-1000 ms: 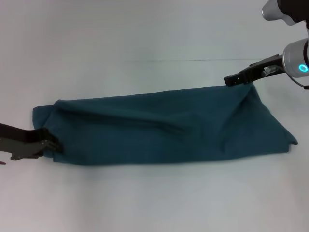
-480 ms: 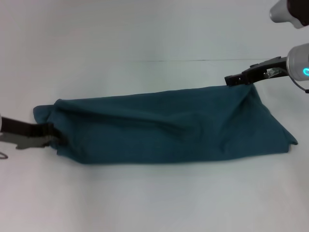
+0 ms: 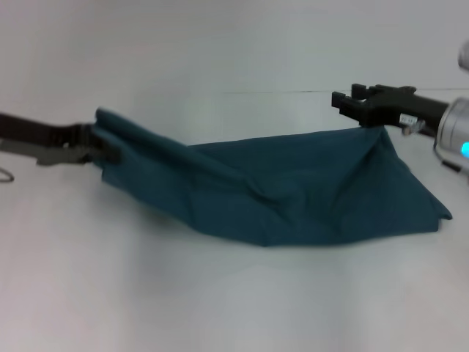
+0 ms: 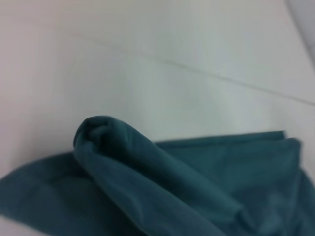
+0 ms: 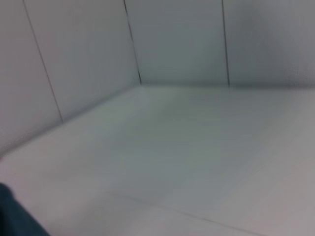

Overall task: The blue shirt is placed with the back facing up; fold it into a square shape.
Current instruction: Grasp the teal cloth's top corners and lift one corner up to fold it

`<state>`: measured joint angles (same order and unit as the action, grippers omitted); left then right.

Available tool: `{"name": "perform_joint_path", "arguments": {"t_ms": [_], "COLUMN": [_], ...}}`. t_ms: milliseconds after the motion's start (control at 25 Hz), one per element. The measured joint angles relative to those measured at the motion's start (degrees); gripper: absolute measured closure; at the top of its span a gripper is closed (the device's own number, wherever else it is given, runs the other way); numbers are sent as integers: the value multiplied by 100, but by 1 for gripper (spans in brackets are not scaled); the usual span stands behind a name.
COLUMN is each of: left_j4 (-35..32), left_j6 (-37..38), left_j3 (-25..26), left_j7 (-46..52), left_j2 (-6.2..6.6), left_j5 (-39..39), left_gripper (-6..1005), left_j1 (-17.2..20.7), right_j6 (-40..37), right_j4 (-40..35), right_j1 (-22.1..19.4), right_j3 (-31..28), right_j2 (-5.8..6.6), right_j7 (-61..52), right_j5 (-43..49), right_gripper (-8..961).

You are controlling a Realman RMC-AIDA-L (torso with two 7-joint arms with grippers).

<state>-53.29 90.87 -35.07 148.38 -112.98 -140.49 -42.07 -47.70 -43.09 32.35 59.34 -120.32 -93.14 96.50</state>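
Note:
The blue shirt (image 3: 293,192) is a long dark teal band across the white table, its plain side showing. My left gripper (image 3: 94,144) is shut on the shirt's left end and holds it raised off the table, so the cloth slopes down toward the middle. At the shirt's upper right corner my right gripper (image 3: 350,105) is still open just above the cloth, which rises into a peak. The left wrist view shows the bunched, folded end of the blue shirt (image 4: 147,182) close up. In the right wrist view only a sliver of the blue shirt (image 5: 12,216) appears at one corner.
The white table (image 3: 234,301) stretches in front of the shirt and behind it. A thin seam line (image 3: 278,92) crosses the table behind the shirt. Pale wall panels (image 5: 172,39) stand beyond the table in the right wrist view.
My left gripper has lifted the shirt's left end up and slightly to the right, off the table. The right gripper has shifted a little left and up, and is closing but still open.

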Motion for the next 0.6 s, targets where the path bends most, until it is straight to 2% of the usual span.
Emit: {"name": "perform_joint_path", "arguments": {"t_ms": [120,280,400,560,600], "left_j4": [30,74,72,35,26], "left_j6": [195,353,459,665,726], "left_j3": [46,49,50,95,131], "left_j7": [-58,-69,-53,-29,-28], "left_j2": [87,189,248,323,341], "left_j5": [187,418,568,701,732], "left_gripper": [851,850,850,851,851], "left_j1": [-203,-460,-620,-776,-803], "right_j6": [-243,-522,-344,-35,39], "right_j4": [1198,2485,3101,3434,3519], "right_j1": [43,389,789,1169,1273], "right_j3": [1,15,17,55,98], "right_j2": [6,-28,-38,-69,-78], "right_j7": [2441,4709,5330,5405,5406], "right_j5": [-1887,-3083,-3211,-3194,-3191], "right_gripper": [421,581,704,875,888]}}
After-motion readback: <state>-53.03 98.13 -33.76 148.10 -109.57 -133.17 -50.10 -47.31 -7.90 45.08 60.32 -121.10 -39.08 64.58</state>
